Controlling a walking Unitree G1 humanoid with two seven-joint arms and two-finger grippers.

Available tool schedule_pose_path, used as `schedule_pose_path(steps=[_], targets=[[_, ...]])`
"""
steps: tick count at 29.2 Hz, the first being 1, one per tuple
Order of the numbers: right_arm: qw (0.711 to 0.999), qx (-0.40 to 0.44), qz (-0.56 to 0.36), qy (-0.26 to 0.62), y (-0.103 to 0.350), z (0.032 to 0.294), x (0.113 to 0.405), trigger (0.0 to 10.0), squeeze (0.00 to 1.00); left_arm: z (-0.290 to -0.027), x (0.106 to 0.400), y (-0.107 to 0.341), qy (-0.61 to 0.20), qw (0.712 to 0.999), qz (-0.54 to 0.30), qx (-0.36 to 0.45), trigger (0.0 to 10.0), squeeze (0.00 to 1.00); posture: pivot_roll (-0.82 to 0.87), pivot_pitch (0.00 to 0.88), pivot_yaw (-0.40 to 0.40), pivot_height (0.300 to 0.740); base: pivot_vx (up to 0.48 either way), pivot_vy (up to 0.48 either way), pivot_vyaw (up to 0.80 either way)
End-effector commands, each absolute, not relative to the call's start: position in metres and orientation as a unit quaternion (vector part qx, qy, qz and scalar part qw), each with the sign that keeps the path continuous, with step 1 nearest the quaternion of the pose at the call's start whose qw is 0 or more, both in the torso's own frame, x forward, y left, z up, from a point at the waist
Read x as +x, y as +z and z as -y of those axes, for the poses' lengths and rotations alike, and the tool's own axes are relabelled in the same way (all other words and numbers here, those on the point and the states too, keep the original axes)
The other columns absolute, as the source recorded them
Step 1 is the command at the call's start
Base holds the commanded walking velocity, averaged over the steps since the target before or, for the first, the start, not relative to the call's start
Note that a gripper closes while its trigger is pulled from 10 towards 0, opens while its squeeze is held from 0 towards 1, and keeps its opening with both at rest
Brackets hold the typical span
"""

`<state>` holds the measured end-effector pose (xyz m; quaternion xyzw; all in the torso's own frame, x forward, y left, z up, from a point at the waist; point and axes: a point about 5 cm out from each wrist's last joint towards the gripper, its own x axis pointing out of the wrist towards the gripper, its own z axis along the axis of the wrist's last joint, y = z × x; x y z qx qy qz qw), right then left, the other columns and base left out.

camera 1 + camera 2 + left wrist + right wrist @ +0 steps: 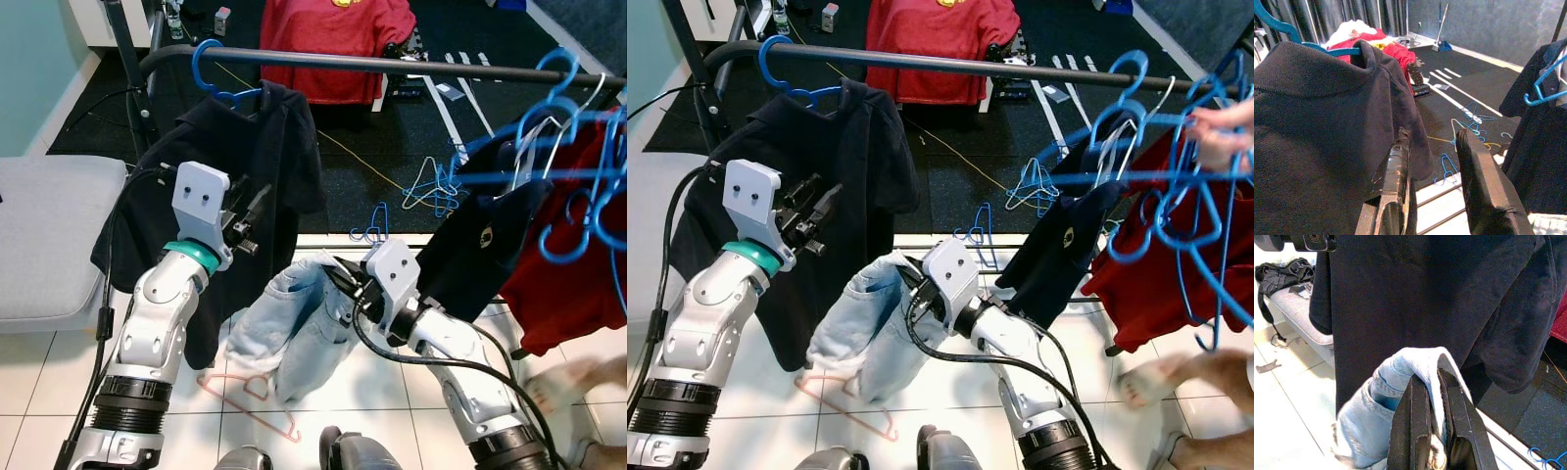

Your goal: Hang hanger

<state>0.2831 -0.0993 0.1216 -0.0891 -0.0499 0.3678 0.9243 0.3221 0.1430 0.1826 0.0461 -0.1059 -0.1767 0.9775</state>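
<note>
silver and raised at lower left of the left eye view, the left arm lifts its left gripper (257,208) against the black shirt (245,166), which hangs on a blue hanger (217,80) hooked over the dark rail (392,65) at upper left. at lower centre the right arm bends inward, its right gripper (338,277) clamped on pale blue jeans (294,328) that droop to the tiles. one pink hanger (250,397) lies on the floor below the jeans.

in the right eye view, a cluster of blue hangers (1176,186) fills the right side, met by a person's hand (1225,132) at the right edge.

left wrist view: two black fingers (1393,171) stand apart with nothing between, the shirt just beside them, the blue hanger at upper left.

right wrist view: fingers pinch a fold of denim at lower centre.
</note>
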Motion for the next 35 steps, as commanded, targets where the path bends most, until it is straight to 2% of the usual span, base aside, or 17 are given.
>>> schedule_pose_path(steps=[1,11,27,35], targets=[[0.923,-0.089,0.059,0.369,0.123,0.098,0.282,10.0,0.0,-0.141,0.321,0.183,-0.183,0.977,0.102,0.05,10.0,0.0,-0.03,0.061,0.022,0.74,0.0,0.0,0.0],[0.923,-0.084,0.058,0.37,0.12,0.093,0.282,10.0,0.0,-0.127,0.32,0.195,-0.203,0.971,0.121,0.037,10.0,0.0,-0.02,0.046,0.038,0.74,0.0,0.0,0.0],[0.923,-0.088,0.059,0.371,0.118,0.093,0.283,10.0,0.0,-0.123,0.321,0.194,-0.212,0.969,0.12,0.04,10.0,0.0,-0.02,0.025,0.034,0.74,0.0,0.0,0.0],[0.922,-0.088,0.057,0.372,0.117,0.093,0.281,10.0,0.0,-0.121,0.318,0.187,-0.214,0.97,0.109,0.044,10.0,0.0,-0.02,0.042,0.034,0.74,0.0,0.0,0.0]])
